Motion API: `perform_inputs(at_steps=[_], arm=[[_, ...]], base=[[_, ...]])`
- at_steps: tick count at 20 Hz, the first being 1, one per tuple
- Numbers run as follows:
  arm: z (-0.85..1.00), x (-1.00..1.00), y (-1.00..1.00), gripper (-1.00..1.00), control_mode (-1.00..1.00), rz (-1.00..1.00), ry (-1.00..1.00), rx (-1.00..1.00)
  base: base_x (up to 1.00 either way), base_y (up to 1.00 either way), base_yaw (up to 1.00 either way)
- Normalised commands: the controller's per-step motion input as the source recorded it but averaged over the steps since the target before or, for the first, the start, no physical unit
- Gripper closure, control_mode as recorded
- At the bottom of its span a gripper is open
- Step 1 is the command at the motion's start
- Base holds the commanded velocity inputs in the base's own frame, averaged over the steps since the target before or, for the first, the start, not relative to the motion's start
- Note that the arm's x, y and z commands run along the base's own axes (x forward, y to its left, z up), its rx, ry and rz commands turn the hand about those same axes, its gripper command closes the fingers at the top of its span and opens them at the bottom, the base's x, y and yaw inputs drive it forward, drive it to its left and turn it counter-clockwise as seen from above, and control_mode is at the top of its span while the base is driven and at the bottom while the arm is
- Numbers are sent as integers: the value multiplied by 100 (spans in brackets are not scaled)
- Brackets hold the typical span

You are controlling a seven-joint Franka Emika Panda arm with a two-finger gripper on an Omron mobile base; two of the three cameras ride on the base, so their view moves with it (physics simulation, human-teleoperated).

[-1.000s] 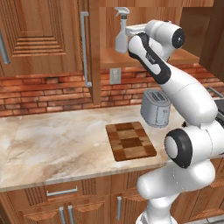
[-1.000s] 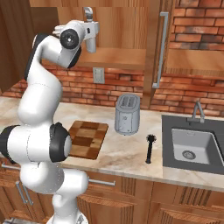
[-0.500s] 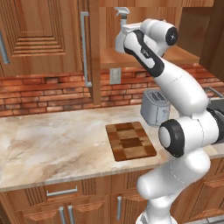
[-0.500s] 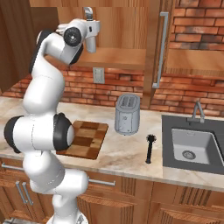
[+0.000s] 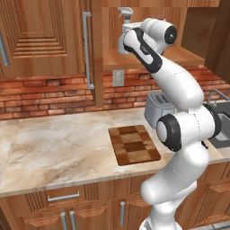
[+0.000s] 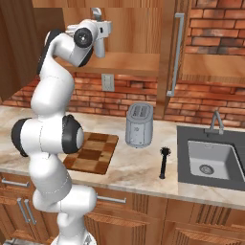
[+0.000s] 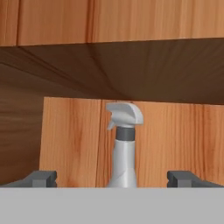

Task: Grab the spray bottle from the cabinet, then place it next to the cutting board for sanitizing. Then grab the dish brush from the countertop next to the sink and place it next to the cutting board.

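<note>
So we're on step one here, the fetch from the upper brown wooden wall cabinet point(image 5: 148, 54). The small pale grey plastic spray bottle with the trigger head point(image 7: 124, 144) stands upright on the cabinet's wooden shelf, toward its back panel. The two-finger gripper point(image 7: 111, 178) is up at the cabinet opening, lined up square on the bottle, fingers spread wide with the bottle's body centred between them but nothing pinched yet. I can't tell how much gap is left in front of it.

Next move, I'd guess: push further into the cabinet until the fingers flank the bottle's body, then squeeze below the neck, lift a touch and back out without clipping the shelf.

The checkered wooden cutting board point(image 5: 134, 144) lies on the beige marbled countertop point(image 5: 58, 143) below the cabinet. The slim black dish brush point(image 6: 164, 161) lies untouched further along, by the dark grey sink point(image 6: 210, 158).
</note>
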Motion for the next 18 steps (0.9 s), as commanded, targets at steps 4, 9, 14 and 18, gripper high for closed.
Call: perform_inputs(at_steps=[4,9,14,18], arm=[[-8,19,0,-100,-100,0,0,0],[-13,13,0,-100,-100,0,0,0],[-15,9,0,-100,-100,0,1,0],[-15,20,0,-100,-100,0,6,0]], base=[[0,0,0],[0,0,0],[0,0,0],[0,0,0]])
